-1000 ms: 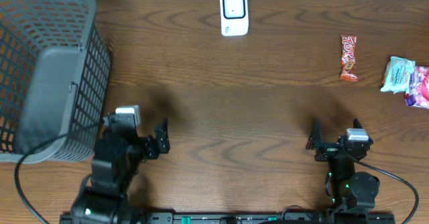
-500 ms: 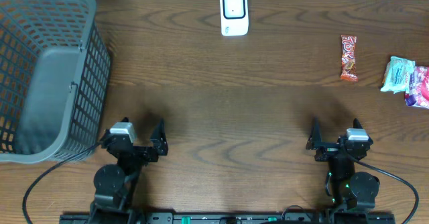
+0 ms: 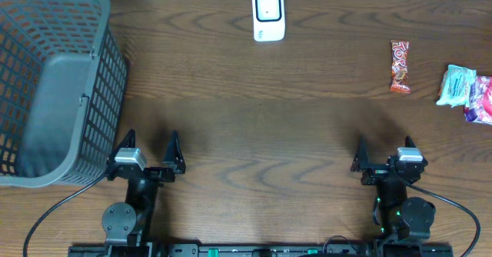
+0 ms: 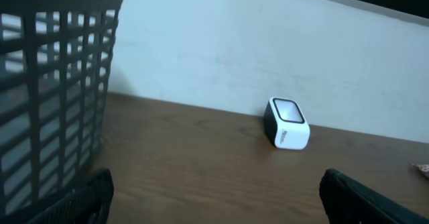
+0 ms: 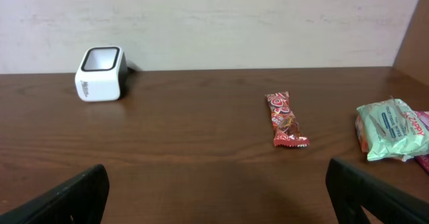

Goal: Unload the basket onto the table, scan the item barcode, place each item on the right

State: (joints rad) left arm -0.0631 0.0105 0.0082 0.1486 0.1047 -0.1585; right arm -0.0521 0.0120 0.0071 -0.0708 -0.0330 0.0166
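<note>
Pulling back toward the lower left of the frame, the left gripper [image 3: 150, 144] is settling beside the grey plastic mesh basket [image 3: 46, 80], jaws spread wide and empty. The right gripper [image 3: 383, 152], lower right, is likewise standing wide open, holding nothing. A red candy bar wrapper [image 3: 400, 66] is lying at upper right, well apart from the white box-shaped scanner [image 3: 268, 15] at top centre. Doing the pickup well is probably requiring a pinch across the bar's narrow width, leaving its barcode uncovered.

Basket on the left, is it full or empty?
Empty. From overhead, the gray basket shows only its bare floor and mesh walls, nothing inside.
</note>
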